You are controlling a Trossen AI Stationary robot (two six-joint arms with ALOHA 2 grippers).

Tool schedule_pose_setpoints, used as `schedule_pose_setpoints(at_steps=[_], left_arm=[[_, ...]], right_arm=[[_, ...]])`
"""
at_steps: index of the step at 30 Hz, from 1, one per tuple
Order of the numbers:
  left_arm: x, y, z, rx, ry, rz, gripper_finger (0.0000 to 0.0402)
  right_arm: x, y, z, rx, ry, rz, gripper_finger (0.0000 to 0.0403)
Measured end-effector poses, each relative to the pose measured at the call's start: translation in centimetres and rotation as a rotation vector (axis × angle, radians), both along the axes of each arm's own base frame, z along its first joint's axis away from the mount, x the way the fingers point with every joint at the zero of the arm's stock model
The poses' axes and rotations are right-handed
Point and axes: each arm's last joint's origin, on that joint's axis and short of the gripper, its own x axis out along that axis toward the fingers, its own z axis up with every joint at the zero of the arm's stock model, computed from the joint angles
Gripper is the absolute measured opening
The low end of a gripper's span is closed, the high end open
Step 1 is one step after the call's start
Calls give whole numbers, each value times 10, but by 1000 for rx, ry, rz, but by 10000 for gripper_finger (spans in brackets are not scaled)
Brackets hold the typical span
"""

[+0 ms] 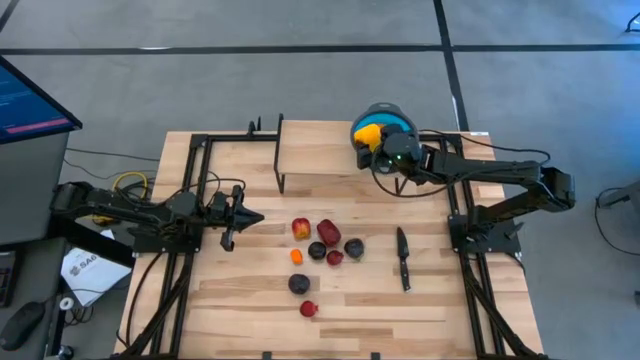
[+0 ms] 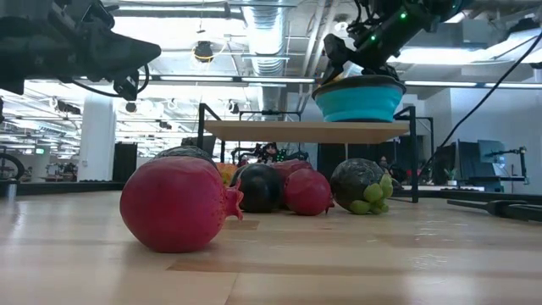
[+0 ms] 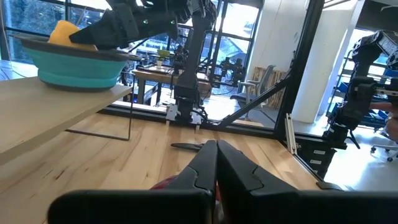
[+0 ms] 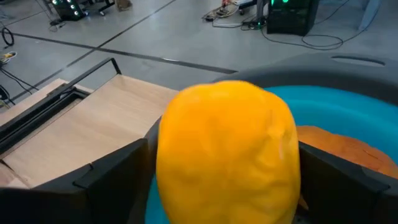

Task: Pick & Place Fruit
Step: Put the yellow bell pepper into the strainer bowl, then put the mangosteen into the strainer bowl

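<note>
From above, the right hand sits in the upper middle of the frame, over the blue bowl on a raised wooden shelf; its fingers are closed on a yellow fruit; the left hand waits at centre left with its fingers shut on nothing; the rest of the fruit lies loose on the table at the centre of the frame, with a black knife just to their right.

At table height, the bowl stands on the shelf at upper right with the right hand over its rim; a big red fruit fills the lower left, and darker ones cluster behind it.

From the left wrist, the bowl shows at upper left with the yellow fruit above its rim; the left arm's own fingers meet at the bottom centre.

From the right wrist, the yellow fruit fills the centre, pinched between the fingers, with the bowl's blue inside and an orange fruit at right.

The risk, as I judge it: the yellow fruit hangs near the rim, so a release here could bounce it off the rim or the orange fruit and off the shelf; a low hand could also nudge the bowl.
</note>
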Motion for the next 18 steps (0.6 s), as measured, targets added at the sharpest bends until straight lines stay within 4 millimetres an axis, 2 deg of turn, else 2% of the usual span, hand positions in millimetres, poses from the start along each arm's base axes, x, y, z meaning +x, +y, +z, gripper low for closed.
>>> schedule_pose_setpoints(at_steps=[4,10,18], left_arm=[[0,0,0,0,-1,0,2],[0,0,0,0,-3,0,2],[0,0,0,0,-4,0,2]], right_arm=[[-1,-2,0,-5,7,-4,397],[-8,-1,10,-50,11,-2,388],[-20,17,31,-99,-35,58,386]])
